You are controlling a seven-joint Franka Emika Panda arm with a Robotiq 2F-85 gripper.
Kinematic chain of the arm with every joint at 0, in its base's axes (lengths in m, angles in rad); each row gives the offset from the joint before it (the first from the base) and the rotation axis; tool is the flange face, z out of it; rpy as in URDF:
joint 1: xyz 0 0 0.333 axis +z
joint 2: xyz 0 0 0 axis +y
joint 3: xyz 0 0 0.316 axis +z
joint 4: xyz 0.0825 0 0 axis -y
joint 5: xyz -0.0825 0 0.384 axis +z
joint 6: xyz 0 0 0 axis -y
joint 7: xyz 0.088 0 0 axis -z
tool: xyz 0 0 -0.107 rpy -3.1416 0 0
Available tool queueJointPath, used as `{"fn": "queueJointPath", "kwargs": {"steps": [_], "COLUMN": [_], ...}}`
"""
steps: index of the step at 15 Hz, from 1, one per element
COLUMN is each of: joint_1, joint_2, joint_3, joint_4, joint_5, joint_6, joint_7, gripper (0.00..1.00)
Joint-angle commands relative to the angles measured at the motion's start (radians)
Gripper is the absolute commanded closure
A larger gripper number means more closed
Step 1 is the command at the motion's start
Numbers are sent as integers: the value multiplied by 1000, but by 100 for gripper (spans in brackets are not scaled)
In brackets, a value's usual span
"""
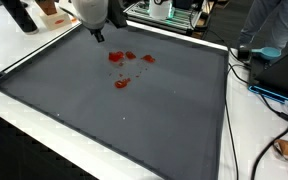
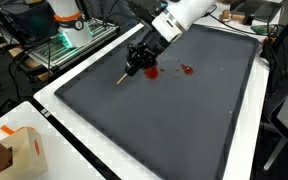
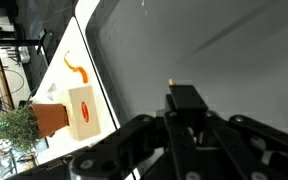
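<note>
My gripper (image 2: pixel 139 58) hangs low over the far part of a dark grey mat (image 2: pixel 174 120), shut on a thin wood-coloured stick. The stick's tip (image 2: pixel 120 81) points down at the mat near its edge. In an exterior view the gripper (image 1: pixel 97 34) is at the mat's (image 1: pixel 114 110) back left corner. Red blotches (image 1: pixel 120 58) lie scattered on the mat just beside the gripper; in an exterior view one red blotch (image 2: pixel 152 71) sits right under it. The wrist view shows the gripper (image 3: pixel 184 115) from behind, with the stick mostly hidden by the fingertips.
The mat lies on a white table (image 2: pixel 94 150). An orange and white carton (image 3: pixel 82 110) and a small plant (image 3: pixel 14 125) stand off the mat's corner. A person's legs (image 1: pixel 269 25) and cables (image 1: pixel 274 95) are beside the table. Shelving with equipment (image 2: pixel 69 35) stands behind.
</note>
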Motion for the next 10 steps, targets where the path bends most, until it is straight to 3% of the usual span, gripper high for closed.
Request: {"fn": "queueJointPath", "kwargs": {"steps": [1,10], "joint_1": [13,26], "joint_2": [22,40], "joint_3": [-1,10], "joint_4": [17,27], "joint_5": [-17,-13], "joint_6": [-8,18], "joint_7": [4,-16], "gripper": [97,97]}}
